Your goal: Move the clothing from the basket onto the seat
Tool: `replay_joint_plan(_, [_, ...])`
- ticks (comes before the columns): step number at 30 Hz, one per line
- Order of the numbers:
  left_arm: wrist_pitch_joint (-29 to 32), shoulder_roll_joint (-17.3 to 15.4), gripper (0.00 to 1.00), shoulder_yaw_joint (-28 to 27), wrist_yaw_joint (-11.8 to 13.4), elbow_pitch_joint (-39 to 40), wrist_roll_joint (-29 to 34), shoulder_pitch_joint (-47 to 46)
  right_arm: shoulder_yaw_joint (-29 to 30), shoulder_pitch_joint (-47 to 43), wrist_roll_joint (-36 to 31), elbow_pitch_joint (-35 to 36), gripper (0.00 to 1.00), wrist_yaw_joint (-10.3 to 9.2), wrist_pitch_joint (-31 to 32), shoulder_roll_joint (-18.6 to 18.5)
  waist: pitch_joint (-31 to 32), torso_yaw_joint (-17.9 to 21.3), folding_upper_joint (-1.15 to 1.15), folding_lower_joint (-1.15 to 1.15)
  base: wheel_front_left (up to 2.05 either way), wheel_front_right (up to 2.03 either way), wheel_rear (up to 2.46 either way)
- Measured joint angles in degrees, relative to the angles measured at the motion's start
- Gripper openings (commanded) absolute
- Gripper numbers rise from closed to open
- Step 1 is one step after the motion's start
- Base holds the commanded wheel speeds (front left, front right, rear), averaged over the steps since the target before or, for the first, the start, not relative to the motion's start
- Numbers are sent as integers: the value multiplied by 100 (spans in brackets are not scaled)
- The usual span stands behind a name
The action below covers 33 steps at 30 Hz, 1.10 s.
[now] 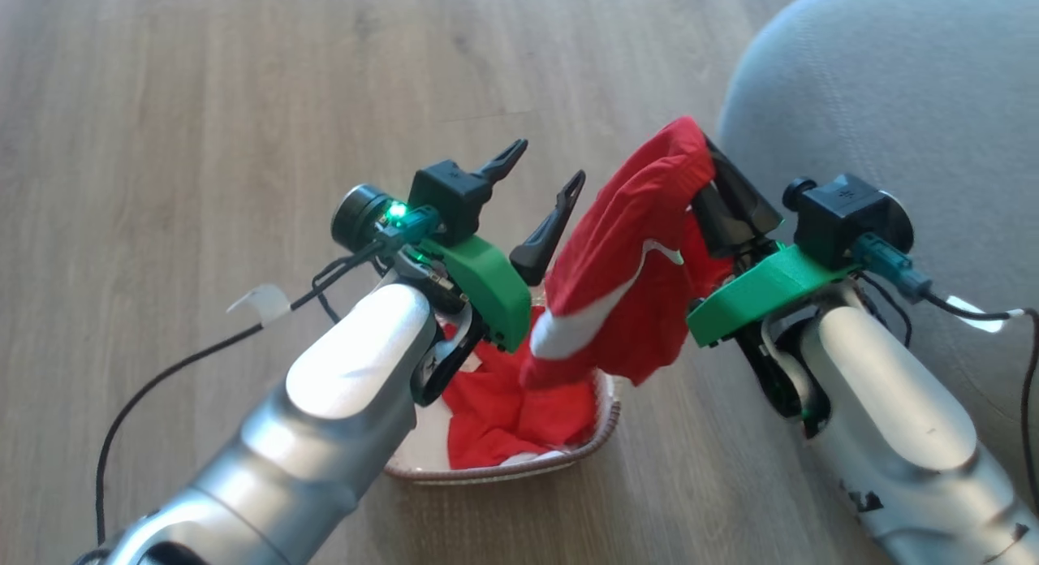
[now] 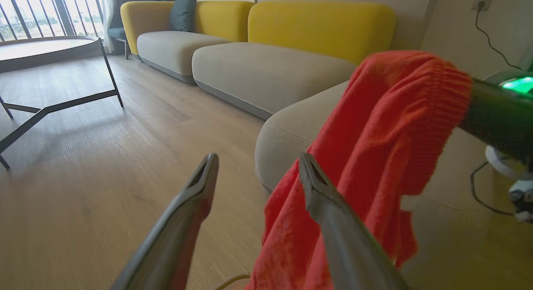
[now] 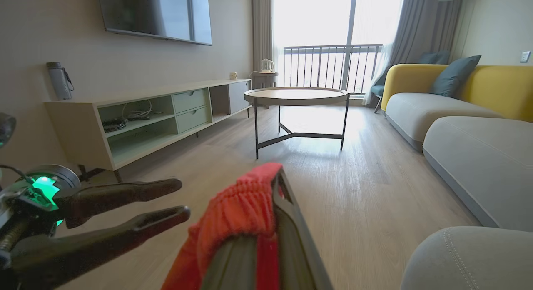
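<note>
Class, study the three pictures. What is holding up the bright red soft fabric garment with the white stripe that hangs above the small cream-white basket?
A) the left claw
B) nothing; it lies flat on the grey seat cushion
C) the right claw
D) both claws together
C: the right claw is shut on the bright red soft fabric garment, while the left claw stands open beside it, holding nothing.

My arms: silver, green and black
My left forearm (image 1: 349,370) and right forearm (image 1: 885,386) are silver-grey shells; each wrist carries a bright green bracket (image 1: 483,285) and a boxy black camera block (image 1: 450,196); my left claw (image 1: 545,166) and right claw (image 1: 722,175) have long dark tapered fingers (image 1: 548,236); a green lamp (image 1: 397,211) glows at my left wrist; thin black cables (image 1: 162,378) with white tape tags (image 1: 261,302) trail from both
</note>
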<state>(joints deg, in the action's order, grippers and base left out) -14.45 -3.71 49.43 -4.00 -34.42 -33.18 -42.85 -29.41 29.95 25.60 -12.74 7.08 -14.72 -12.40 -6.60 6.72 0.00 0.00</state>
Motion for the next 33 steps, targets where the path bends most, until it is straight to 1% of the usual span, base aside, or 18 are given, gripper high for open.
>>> replay_joint_plan(6, [0,-46,100,-103,-147,-11,92,310,193,-104,-3,263,0,0,-1,23,34,468,0,0,0,0,0])
replay_joint_plan(14, [-1,-87,100,-370,-211,11,227,531,324,-232,-40,506,0,0,0,118,79,1222,0,0,0,0,0])
replay_joint_plan(24, [-1,-75,100,-487,-305,22,374,752,404,-289,-38,724,0,0,-1,119,154,2166,0,0,0,0,0])
replay_joint_plan(27, [-1,-53,100,-479,-309,18,412,757,595,-469,-132,857,0,0,-1,111,142,2325,0,0,0,0,0])
replay_joint_plan(33, [-1,-32,100,-385,-311,-24,444,734,989,-816,-326,1214,0,0,-1,157,15,2421,0,0,0,0,0])
